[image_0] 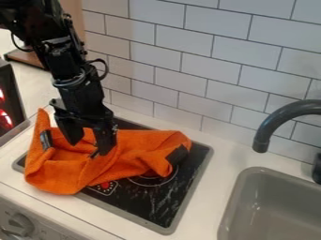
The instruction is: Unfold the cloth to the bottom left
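Note:
The black gripper (pixel 89 143) hangs down over the left half of the orange cloth (pixel 65 168), its fingers apart with orange fabric visible between and behind them. Bunched and folded, the cloth lies across the upper and left part of the black stove top (pixel 166 197). One corner of it stands up at the far left, and a loose part reaches over the stove's left edge onto the white counter. Dark patches show on the cloth at its left side and its right end. Whether the fingertips touch the fabric, I cannot tell.
A grey sink (pixel 276 206) is set in the counter at the lower right, with a dark curved faucet (pixel 276 122) above it. White wall tiles (pixel 207 70) rise behind. Along the front left edge is a knob (pixel 19 224).

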### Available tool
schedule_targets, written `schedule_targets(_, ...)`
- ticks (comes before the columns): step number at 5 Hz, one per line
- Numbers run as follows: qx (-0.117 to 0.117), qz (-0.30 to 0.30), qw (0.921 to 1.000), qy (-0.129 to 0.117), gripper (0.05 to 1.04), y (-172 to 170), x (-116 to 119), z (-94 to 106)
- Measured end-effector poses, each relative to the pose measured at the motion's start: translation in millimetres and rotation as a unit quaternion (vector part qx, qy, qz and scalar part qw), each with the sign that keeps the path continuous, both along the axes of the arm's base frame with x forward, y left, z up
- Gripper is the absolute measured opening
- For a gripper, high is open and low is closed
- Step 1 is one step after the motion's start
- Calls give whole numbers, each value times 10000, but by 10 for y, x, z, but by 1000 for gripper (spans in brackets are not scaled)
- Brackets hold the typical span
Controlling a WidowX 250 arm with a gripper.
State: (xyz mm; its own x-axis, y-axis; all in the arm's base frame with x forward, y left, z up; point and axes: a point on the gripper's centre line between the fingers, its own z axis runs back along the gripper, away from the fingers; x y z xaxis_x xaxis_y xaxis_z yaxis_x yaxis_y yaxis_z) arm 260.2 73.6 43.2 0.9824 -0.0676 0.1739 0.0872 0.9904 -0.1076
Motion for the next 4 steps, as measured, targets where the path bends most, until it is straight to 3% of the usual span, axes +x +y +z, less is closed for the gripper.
schedule_targets(2, -31, 82, 9994, 332, 999, 4, -65, -187)
schedule_targets(4, 211, 187, 9985, 461, 999, 127, 19, -283)
